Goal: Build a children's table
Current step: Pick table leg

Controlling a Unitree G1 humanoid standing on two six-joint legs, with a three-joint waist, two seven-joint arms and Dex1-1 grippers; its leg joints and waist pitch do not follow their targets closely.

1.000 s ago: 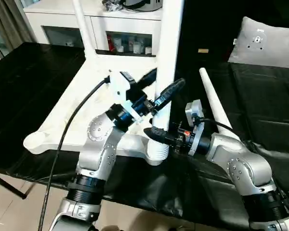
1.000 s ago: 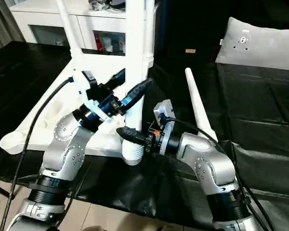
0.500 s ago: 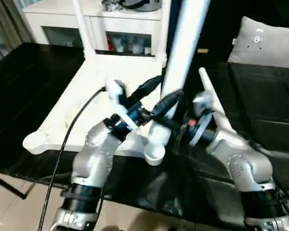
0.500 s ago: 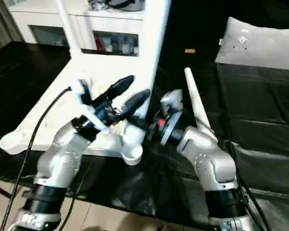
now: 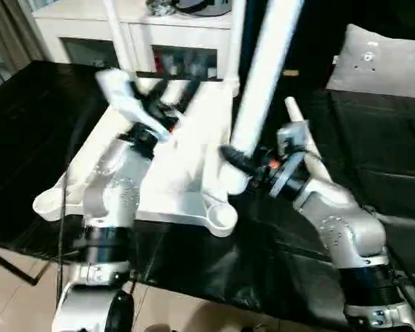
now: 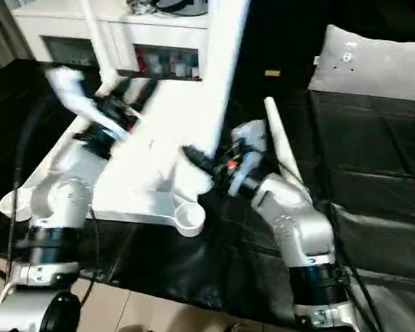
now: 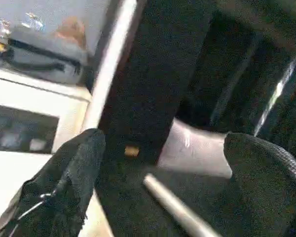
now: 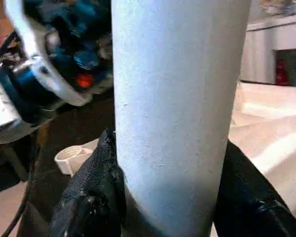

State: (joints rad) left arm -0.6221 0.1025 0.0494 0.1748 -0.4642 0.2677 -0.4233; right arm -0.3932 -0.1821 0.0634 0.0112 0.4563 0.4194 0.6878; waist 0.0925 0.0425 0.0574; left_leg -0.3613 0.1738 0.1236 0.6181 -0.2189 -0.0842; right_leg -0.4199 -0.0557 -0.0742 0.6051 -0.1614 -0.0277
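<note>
right wrist view: fingers (image 8: 96,197) around leg (image 8: 175,113)

A black-covered surface (image 5: 41,104) carries the work. On it lie the upturned tabletop (image 5: 180,173), a loose leg (image 5: 306,138) and a grey pillow (image 5: 387,62).

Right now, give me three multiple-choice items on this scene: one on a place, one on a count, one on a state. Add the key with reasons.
1. Where does the loose leg lie?
A. on the black surface, right of the tabletop
B. on the floor
C. on the white cabinet

2. How many legs stand in the tabletop's far corners?
A. none
B. two
C. four

3. What is the right tool doing?
A. hanging open
B. gripping the tilted leg
C. holding a cloth

Key: 1 A, it rests on the black cover beside the tabletop. 2 B, two thin legs rise at the far edge. 3 B, its fingers flank the tube.
</note>
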